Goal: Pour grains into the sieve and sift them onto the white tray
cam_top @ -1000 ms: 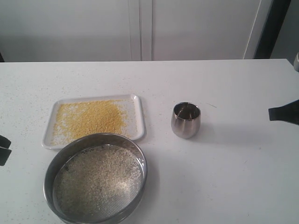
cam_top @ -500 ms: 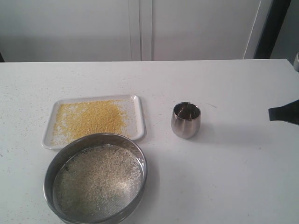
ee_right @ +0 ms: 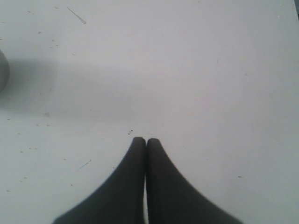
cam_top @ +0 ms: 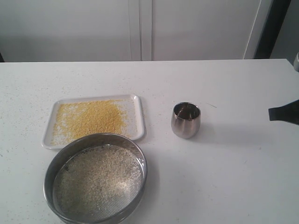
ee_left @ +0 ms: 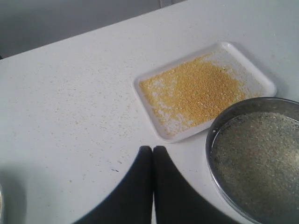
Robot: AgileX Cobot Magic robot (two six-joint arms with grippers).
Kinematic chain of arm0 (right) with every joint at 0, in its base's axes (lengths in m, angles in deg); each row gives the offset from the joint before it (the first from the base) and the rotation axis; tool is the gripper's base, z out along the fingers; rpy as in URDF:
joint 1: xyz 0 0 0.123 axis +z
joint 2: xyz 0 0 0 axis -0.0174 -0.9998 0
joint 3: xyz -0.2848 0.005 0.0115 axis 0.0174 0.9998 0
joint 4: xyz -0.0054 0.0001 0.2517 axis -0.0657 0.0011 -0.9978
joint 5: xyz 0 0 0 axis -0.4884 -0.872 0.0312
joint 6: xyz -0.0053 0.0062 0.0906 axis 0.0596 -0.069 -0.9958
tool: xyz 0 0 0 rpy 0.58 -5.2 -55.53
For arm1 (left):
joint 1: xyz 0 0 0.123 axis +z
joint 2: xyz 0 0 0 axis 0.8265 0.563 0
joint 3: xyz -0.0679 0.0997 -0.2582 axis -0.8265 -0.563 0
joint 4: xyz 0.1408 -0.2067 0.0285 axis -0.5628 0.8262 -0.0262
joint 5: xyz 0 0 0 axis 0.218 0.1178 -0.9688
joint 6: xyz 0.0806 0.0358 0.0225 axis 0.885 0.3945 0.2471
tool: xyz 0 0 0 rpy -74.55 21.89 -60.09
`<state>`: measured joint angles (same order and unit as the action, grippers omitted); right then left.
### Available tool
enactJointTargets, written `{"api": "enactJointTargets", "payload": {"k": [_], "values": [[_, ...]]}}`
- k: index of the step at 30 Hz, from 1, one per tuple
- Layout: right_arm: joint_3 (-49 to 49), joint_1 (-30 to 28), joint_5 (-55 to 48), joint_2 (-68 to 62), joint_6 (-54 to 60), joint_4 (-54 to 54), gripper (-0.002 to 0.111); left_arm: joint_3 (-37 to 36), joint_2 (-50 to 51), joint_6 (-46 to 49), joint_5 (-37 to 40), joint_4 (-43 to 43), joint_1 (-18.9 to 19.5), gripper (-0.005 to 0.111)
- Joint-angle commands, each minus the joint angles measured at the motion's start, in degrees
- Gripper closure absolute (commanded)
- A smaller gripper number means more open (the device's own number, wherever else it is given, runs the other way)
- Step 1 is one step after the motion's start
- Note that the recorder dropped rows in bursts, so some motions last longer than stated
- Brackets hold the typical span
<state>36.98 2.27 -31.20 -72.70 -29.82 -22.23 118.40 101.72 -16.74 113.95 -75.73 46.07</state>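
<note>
Yellow grains (cam_top: 93, 119) cover the white tray (cam_top: 135, 109), bigger ones sit in the sieve (cam_top: 48, 182) bc they can't fall thru; left gripper (ee_left: 153, 148) & right gripper (ee_right: 145, 139) clenched, empty.

The table (cam_top: 233, 168) is open right of the steel cup (cam_top: 186, 120); the white tray (cam_top: 140, 119) and the sieve (cam_top: 141, 158) crowd the left.

we get bright, even, kinda washed-out light, soft shadow beside the steel cup (cam_top: 186, 120), wrist views a bit blurry
</note>
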Motion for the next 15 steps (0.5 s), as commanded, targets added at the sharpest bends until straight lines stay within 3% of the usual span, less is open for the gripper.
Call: {"api": "enactJointTargets", "payload": {"k": [1,15], "values": [[0.22,-0.31,0.40,0.25,-0.08,-0.06,0.108,-0.33,-3.72,0.12,0.40,0.32,0.46,0.107],[0.22,-0.31,0.40,0.25,-0.08,-0.06,0.108,-0.43,-9.55,0.01,1.35,0.32,0.46,0.107]]}}
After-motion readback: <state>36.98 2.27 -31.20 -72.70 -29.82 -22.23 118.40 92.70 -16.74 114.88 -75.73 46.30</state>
